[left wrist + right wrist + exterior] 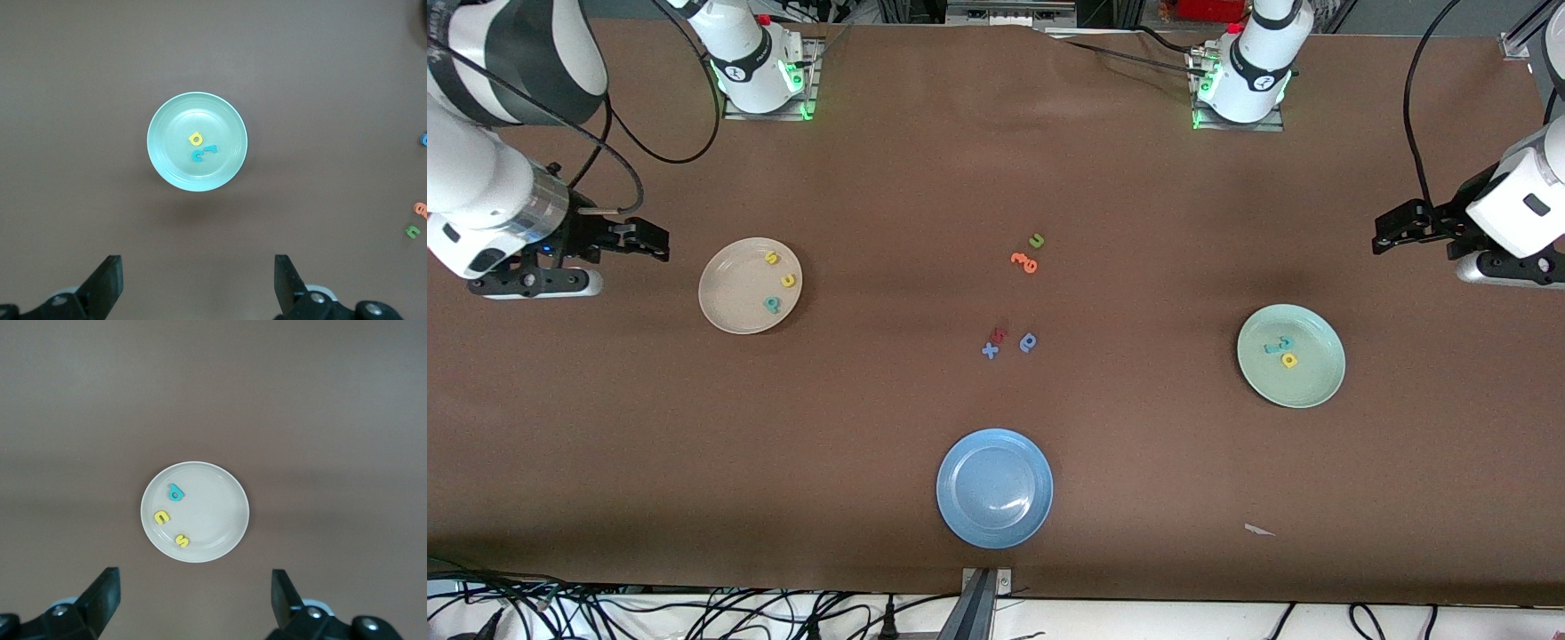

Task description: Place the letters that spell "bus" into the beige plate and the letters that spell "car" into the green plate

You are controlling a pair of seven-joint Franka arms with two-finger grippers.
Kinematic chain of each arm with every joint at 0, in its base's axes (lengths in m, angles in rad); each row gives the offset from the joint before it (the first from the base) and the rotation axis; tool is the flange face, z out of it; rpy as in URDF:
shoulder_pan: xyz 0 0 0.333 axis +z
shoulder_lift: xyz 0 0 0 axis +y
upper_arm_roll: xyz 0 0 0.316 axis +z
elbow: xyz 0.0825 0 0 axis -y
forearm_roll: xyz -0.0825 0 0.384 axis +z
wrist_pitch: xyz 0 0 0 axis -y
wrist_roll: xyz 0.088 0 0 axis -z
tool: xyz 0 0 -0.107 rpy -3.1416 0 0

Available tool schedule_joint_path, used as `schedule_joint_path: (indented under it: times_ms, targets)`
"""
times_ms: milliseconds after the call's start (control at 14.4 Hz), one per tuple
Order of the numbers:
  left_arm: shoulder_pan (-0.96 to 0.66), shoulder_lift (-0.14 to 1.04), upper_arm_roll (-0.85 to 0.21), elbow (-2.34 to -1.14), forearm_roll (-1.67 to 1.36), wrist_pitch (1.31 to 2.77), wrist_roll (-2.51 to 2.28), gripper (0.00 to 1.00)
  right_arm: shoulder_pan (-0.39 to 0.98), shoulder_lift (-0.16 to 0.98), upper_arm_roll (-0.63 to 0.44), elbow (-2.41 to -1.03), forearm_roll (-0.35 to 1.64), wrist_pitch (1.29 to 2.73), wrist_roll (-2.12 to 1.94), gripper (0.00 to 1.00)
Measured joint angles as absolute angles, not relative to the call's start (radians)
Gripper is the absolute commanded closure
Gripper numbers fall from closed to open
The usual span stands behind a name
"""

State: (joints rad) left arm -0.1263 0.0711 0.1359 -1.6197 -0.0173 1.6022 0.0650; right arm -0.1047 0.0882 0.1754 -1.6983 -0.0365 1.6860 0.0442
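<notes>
- The right gripper (654,238) hangs at the left edge of the front picture, over bare table beside the beige plate (725,307). Its fingers (100,597) are spread wide apart, with nothing between them and touching nothing.
- The left gripper (1392,229) hangs at the right edge of the front picture, over bare table above the green plate (1307,387). Its fingers (107,280) are likewise spread wide and hold nothing.
- In the beige plate, left of centre in the front picture, lie a yellow "s" (772,259), a yellow "u" (788,281) and a teal "b" (772,305), each apart from the others.
- In the green plate, at the right of the front picture, lie a yellow "a" (1288,360), a teal "r" (1286,342) and a teal "c" (1272,348); the two teal letters lie close together.
- In the middle of the table lie a green letter (1036,240) with orange letters (1024,262) just below it, and lower down a red letter (1000,334), a blue cross (990,351) and a blue looped letter (1029,342).
- A blue plate (994,487) sits at the lower centre of the front picture.
</notes>
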Motion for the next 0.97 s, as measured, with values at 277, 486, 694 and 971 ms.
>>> schedule_joint_path:
  times_ms: [277,486,694,971]
  targets:
    - [-0.127,0.071,0.136,-1.620,-0.017,1.602,0.065,0.00,0.027,0.088,0.026,-1.609,-0.023,1.594,0.044,0.00]
    - [-0.127,0.071,0.136,-1.620,-0.017,1.602,0.065,0.00,0.034,0.092,0.012,-1.584,-0.021,1.563,0.044,0.00]
    - [-0.127,0.071,0.136,-1.620,-0.017,1.602,0.065,0.00,0.034,0.105,0.007,-1.565,-0.016,1.554,0.044,0.00]
    - [-0.127,0.071,0.136,-1.620,-0.017,1.602,0.065,0.00,0.031,0.115,0.001,-1.559,-0.015,1.553,0.044,0.00]
